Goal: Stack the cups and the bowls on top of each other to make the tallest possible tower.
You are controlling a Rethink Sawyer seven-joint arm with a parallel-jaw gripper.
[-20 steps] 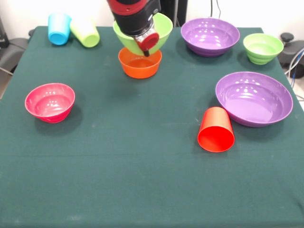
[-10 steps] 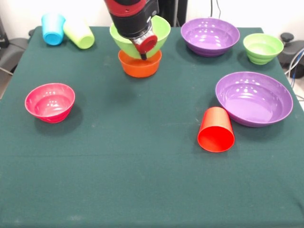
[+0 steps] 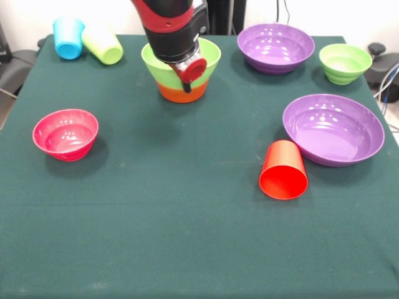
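At the far middle of the bench (image 3: 187,237), the tower (image 3: 182,73) stands as a large lime bowl (image 3: 209,59) seated in an orange bowl (image 3: 181,93), of which only the base shows below the lime band. The arm (image 3: 168,25) comes down from above and covers most of the lime bowl's near rim; the pincer (image 3: 187,78) hangs at that rim, but whether it grips the rim or has let go cannot be told, since the wrist hides the tips.

Other parts lie scattered. A pink bowl (image 3: 65,134) sits at the picture's left. A purple bowl (image 3: 276,47) and a small green bowl (image 3: 345,62) sit at the far right, and a larger purple bowl (image 3: 333,129) sits nearer, with a red cup (image 3: 283,170) on its side just beside it. A blue cup (image 3: 68,37) and a lime cup (image 3: 103,43) lie touching at the far left corner.

Risks, as judged from this view:

- **Tipping on withdrawal.** If the pincer holds the rim and lifts or swings aside before releasing, it could drag the lime bowl out of the orange one or tip the pair.
- **Uneven seating.** The lime bowl's rim looks close to level, but its far side is hidden. A bowl seated askew would make the next piece slide off.
- **Poor footing above.** A wide, open bowl on top gives a narrow cup little footing unless the cup is centred.
- **Rolling cups.** The cups on their sides may roll when touched.
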